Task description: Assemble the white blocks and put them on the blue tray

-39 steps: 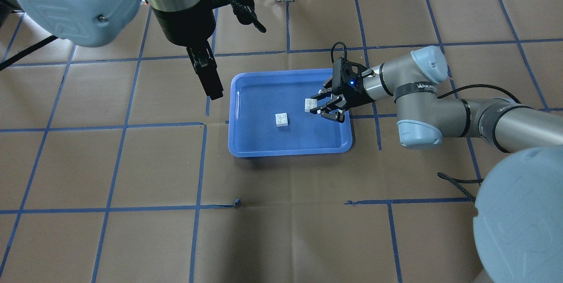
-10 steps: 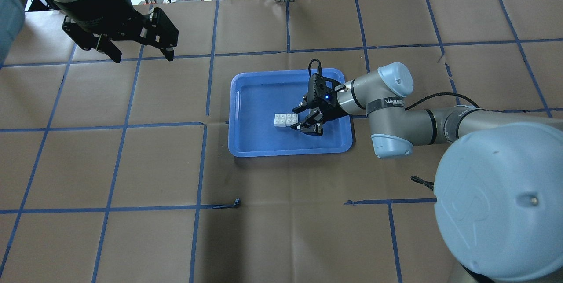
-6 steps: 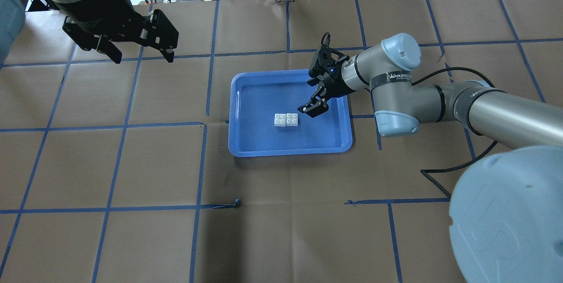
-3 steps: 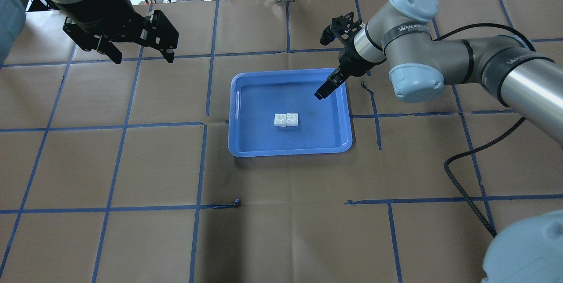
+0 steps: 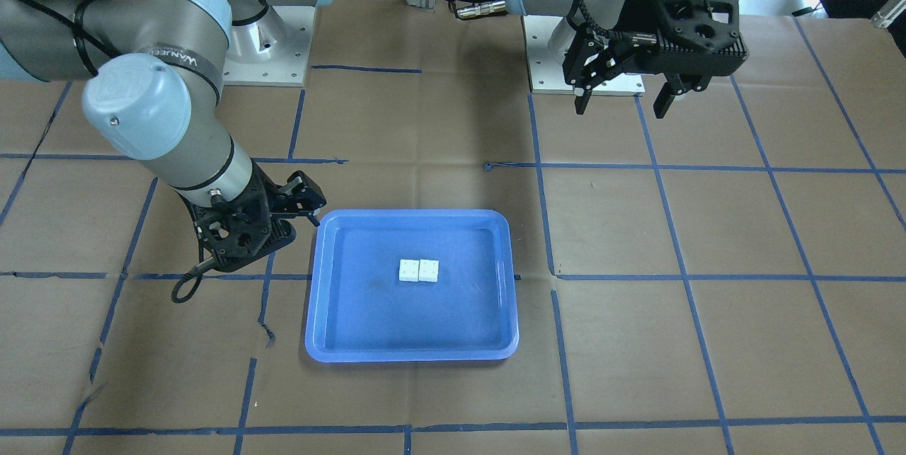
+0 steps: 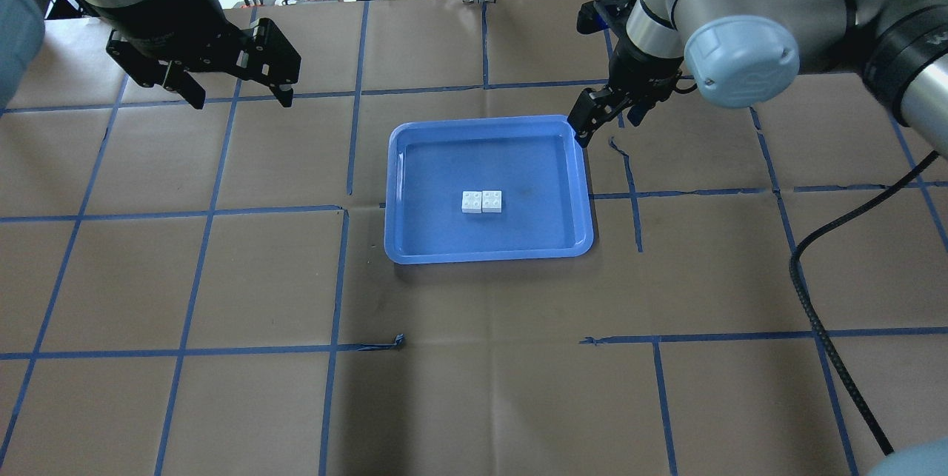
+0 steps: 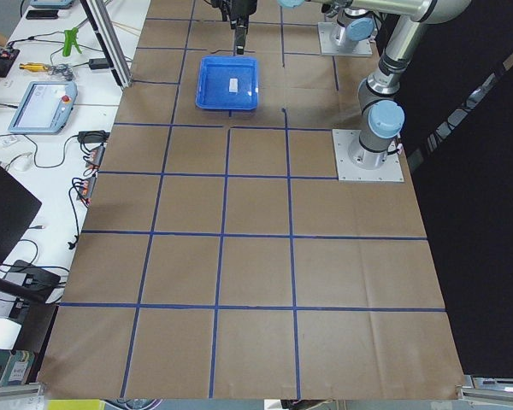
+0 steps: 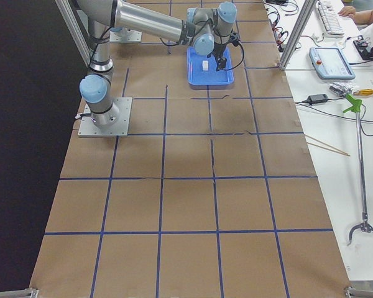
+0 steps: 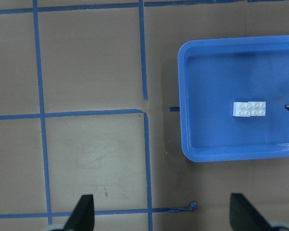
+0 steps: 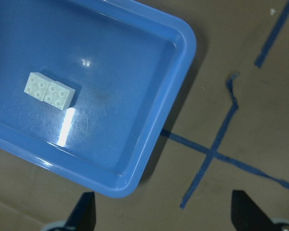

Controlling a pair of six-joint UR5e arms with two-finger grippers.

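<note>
The two white blocks [image 6: 481, 201] sit side by side, touching, studs up, in the middle of the blue tray [image 6: 489, 255]. They also show in the front view [image 5: 418, 270], the left wrist view [image 9: 250, 109] and the right wrist view [image 10: 49, 90]. My right gripper [image 6: 583, 128] is open and empty, raised over the tray's far right corner, apart from the blocks. In the front view it [image 5: 309, 204] hangs just outside the tray's rim [image 5: 410, 354]. My left gripper [image 6: 241, 100] is open and empty, high over the table's far left, well away from the tray.
The table is covered in brown paper with a blue tape grid. The right arm's black cable [image 6: 815, 298] trails over the right side. A torn tape scrap [image 6: 400, 341] lies in front of the tray. The arm bases [image 5: 269, 37] stand at the table's robot side.
My right gripper has let go of its block next to the other one, then lifted and pulled back to the tray's far right corner. The left arm has swung away to the far left.
</note>
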